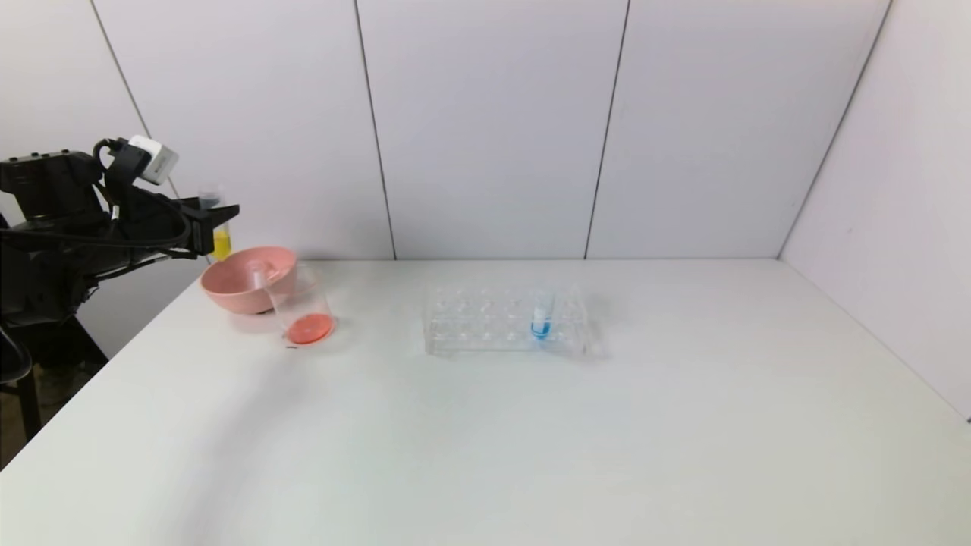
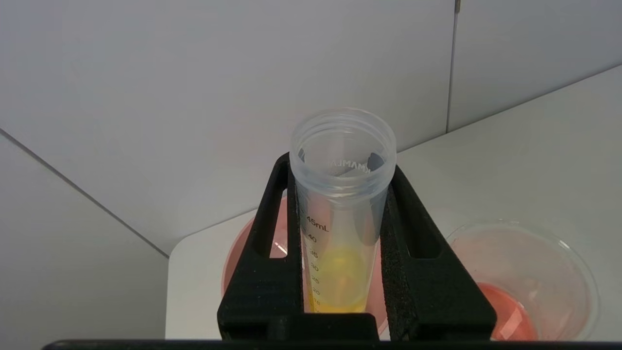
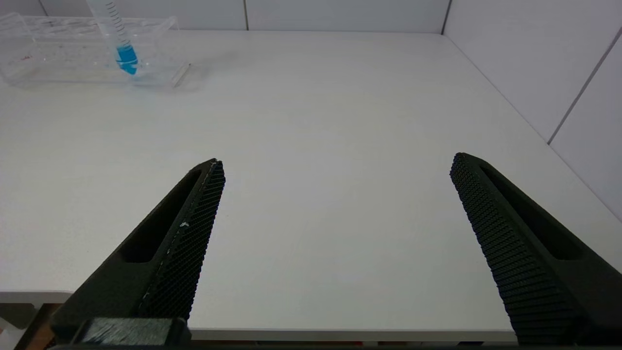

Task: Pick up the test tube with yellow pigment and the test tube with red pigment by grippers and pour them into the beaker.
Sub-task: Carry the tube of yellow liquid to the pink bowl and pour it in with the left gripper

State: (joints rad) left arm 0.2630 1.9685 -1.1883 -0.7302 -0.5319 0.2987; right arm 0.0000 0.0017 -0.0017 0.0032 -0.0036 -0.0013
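Observation:
My left gripper [image 1: 224, 217] is shut on the test tube with yellow pigment [image 1: 220, 243], which it holds upright in the air above the pink bowl at the table's far left. In the left wrist view the fingers [image 2: 272, 228] clamp the tube [image 2: 340, 194] below its open mouth, and yellow liquid fills the bottom. The beaker [image 1: 305, 307] stands in front of the bowl with red liquid in its base; it also shows beside the held tube [image 2: 529, 277]. No test tube with red pigment shows. My right gripper [image 3: 335, 165] hangs open over the near table edge.
A pink bowl [image 1: 249, 279] sits at the far left, and a clear empty tube [image 1: 258, 274] lies in it. A clear rack [image 1: 504, 320] at the table's middle holds a blue-tipped tube [image 1: 541, 318]. The rack [image 3: 73, 48] also shows far from my right gripper.

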